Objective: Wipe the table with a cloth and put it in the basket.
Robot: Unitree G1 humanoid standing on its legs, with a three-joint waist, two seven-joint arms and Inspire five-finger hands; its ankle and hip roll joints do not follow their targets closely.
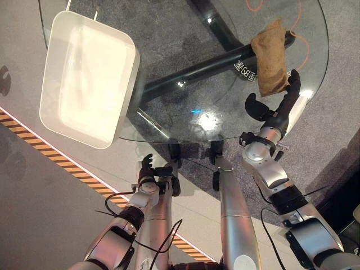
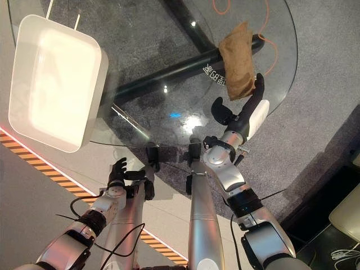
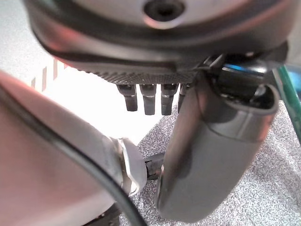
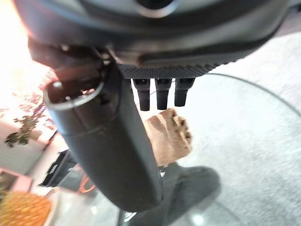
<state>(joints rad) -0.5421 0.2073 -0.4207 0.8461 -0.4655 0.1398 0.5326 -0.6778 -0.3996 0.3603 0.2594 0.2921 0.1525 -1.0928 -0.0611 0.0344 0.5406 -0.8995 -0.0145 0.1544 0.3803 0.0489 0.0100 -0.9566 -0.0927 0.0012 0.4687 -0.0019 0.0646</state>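
Cloth (image 1: 271, 56) is the thing to look at: it is brown and tan, long and narrow, a bit crumpled, with rough edges and soft folds. It lies flat on the round glass surface (image 1: 169, 73), on the right side near the rim. You can see the dark frame and the grey floor through the glass under it.

The right hand (image 1: 279, 104) is over the edge of the glass, just at the near end of the cloth. Its fingers (image 1: 293, 81) are straight and spread wide from the thumb, and they reach up beside the cloth's near right corner. They are still higher than the cloth there, not touching it, and they do not curl round it. In the right wrist view the cloth (image 4: 169, 134) shows past the fingertips, with the big dark thumb well to the side.

The white basket (image 1: 87, 79) sits on the left side of the glass, well apart from the cloth. It is a box shape with round corners and part of it hangs over the rim.

The left hand (image 1: 149, 169) is low, below the near edge of the glass, holding nothing. Its fingers (image 3: 148, 96) hang loose and a little bent
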